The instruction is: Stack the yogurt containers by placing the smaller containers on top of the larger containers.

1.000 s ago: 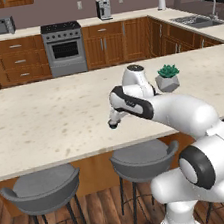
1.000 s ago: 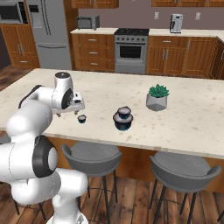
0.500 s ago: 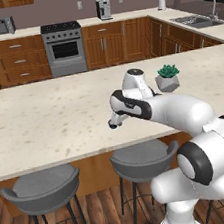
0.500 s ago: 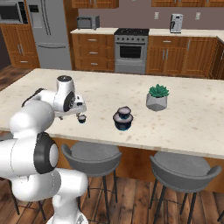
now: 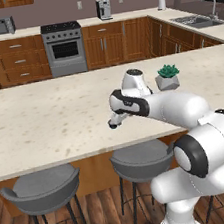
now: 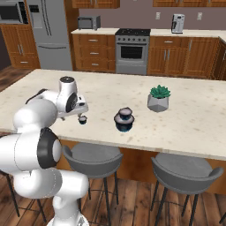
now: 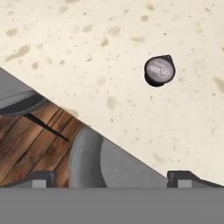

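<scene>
The tiniest yogurt container (image 6: 82, 119) stands alone on the island counter, near its front edge. It also appears in the hand view as a dark round cup (image 7: 159, 71) up and right of centre. My gripper (image 6: 82, 109) hangs open off to one side of this cup, with nothing between its fingers. Its two fingertips (image 7: 40, 178) show wide apart at the bottom of the hand view. To the right, the mid-sized container (image 6: 125, 113) sits on top of the widest container (image 6: 124, 125). From the left base view my arm hides that stack, and the gripper (image 5: 115, 122) hovers low over the counter.
A green potted plant (image 6: 158, 98) stands on the counter beyond the stack and is also seen from the left (image 5: 167, 76). Grey bar stools (image 6: 92, 156) (image 6: 187, 170) sit below the counter's front edge (image 7: 109, 131). The stove and cabinets line the back wall.
The hand has crept slightly to the right towards the tiniest cup, staying open. The cups and the plant have not moved.
</scene>
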